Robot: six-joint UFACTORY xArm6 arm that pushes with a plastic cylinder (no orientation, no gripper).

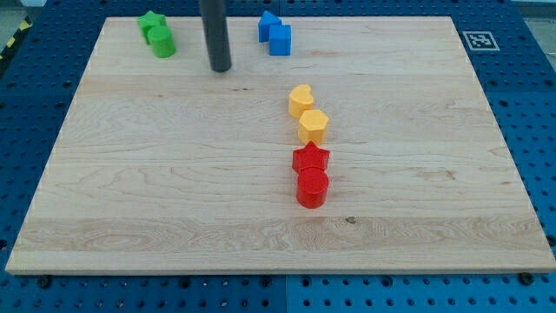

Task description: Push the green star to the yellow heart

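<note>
Tip [221,69] stands right of green star [151,21]; no writing legible.

Lab bench: wooden board [130,200], blue pegboard [530,113], fiducial tag [477,40].

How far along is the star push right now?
Nothing looks done: the green star sits at the view's top left, touching the green cylinder, far from the yellow heart mid-board. In hand: my tip rests to the star's right, apart from it. Left: get behind the star and push it down-right to the heart.
</note>
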